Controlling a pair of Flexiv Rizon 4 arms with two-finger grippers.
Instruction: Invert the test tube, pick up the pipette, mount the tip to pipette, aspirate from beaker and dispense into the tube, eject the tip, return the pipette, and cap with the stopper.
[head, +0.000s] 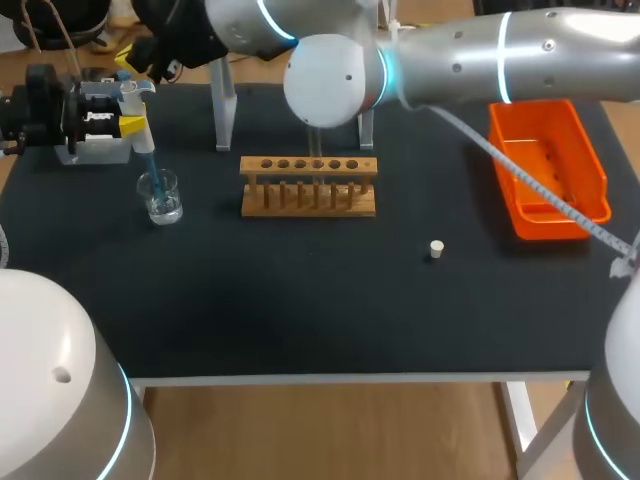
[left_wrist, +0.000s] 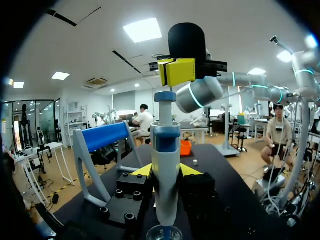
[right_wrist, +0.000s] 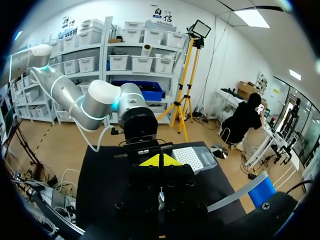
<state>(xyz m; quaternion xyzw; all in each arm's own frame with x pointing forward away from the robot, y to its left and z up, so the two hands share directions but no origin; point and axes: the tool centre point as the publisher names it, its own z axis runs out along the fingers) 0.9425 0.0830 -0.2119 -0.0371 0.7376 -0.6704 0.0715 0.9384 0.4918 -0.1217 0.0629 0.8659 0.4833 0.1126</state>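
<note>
My left gripper is shut on a white and blue pipette, its yellow tips on either side of the body. The pipette's blue tip dips into the glass beaker, whose rim shows right under it. Reaching in from the right past the middle, my right gripper is shut, and its yellow tips sit just above the pipette's blue plunger. In its own view the right gripper is shut and holds nothing. A white stopper lies alone on the mat.
A wooden test tube rack stands mid-table. An orange bin is at the far right. A white stand with a blue top rises behind the rack. A white tip box sits beyond the grippers.
</note>
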